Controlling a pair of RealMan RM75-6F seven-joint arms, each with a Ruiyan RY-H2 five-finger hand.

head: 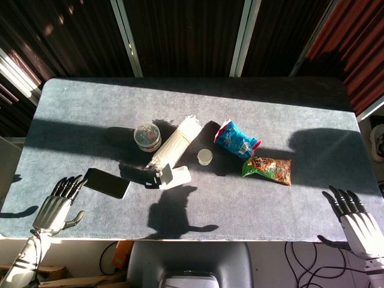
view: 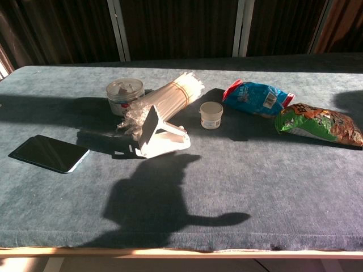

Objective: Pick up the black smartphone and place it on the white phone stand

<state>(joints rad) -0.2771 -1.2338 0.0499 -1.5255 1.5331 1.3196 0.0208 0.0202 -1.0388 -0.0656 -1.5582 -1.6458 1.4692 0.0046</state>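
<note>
Not yet begun: reach step only. Left five-finger robot hand (head: 57, 204) at the near table edge, fingers spread and empty, fingertips just beside the flat black glass-faced smartphone (head: 107, 182), apparently not touching. Right robot hand (head: 355, 219) likewise spread, holding nothing, well apart from everything. Lying screen-up beyond and inward of the left hand, on the grey-blue cloth tabletop (head: 240, 198). White plastic folding phone stand (head: 174, 176) further inward, upright. Next, probably: slide fingers under a phone edge, pinch, lift, then carry inward to the stand's ledge.

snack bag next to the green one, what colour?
Blue, with some red and white at its top end: the blue snack bag. Clearest in the chest view.
</note>
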